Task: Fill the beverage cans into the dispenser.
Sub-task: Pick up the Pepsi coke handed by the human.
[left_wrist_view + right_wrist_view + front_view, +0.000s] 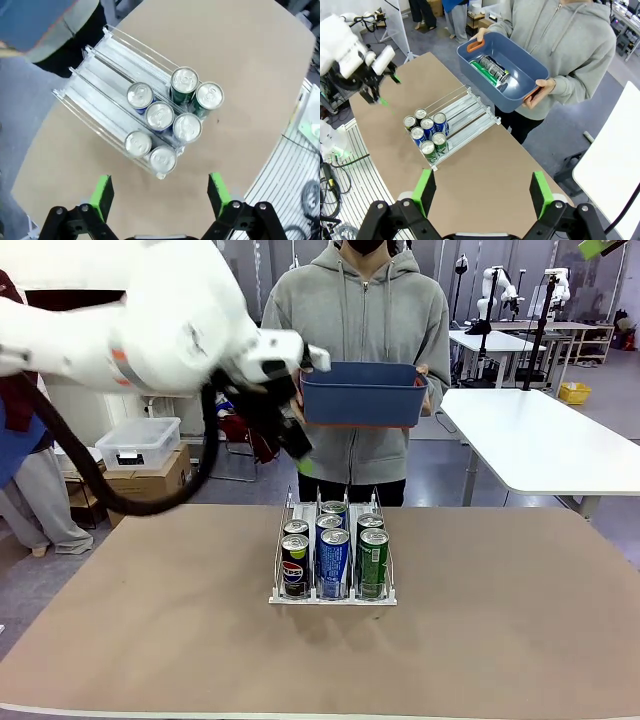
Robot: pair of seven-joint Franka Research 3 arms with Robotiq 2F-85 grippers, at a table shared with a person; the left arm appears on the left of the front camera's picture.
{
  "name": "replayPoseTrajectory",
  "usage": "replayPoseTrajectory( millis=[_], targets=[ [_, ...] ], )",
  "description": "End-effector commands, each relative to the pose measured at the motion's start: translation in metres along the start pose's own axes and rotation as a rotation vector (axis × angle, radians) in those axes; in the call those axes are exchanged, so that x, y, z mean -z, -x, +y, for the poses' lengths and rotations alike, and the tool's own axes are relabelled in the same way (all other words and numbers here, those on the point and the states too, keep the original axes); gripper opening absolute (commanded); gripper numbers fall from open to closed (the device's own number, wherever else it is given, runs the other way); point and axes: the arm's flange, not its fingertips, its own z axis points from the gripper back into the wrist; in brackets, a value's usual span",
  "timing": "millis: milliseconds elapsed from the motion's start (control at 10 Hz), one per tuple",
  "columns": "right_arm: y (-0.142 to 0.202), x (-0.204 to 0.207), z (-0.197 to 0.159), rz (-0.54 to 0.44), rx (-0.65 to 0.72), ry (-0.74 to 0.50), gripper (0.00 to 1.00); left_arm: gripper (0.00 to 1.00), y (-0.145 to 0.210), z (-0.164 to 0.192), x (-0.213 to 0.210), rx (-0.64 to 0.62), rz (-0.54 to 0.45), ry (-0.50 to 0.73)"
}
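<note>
Left tool [160,186] hangs above the dispenser [330,599], jaws apart and empty; right tool [481,182] is apart and empty too. The dispenser stands at the centre of the front view on the counter [150,620], with seven beverage cans [159,115] in its three lanes. The filling seems partly done. The next move probably calls for a reach to the blue bin [520,95] that the person [560,35] holds at upper middle, where at least two loose cans [492,67] lie.

The left arm [150,330] is glossy white with a thick black cable [208,435] — its claw [160,192] black, green-padded.
</note>
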Motion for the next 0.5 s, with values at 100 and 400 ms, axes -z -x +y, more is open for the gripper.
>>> replayPoseTrajectory(
  millis=[100, 400],
  targets=[
    [0.002, 0.0, 0.001, 0.001, 0.001, -0.005, 1.0, 1.0, 0.002, 0.044, -0.098, 0.109, -0.081, 0.09],
    [0.002, 0.0, 0.001, 0.001, 0.001, -0.005, 1.0, 1.0, 0.013, 0.068, -0.178, 0.059, -0.172, 0.046]
  ],
)
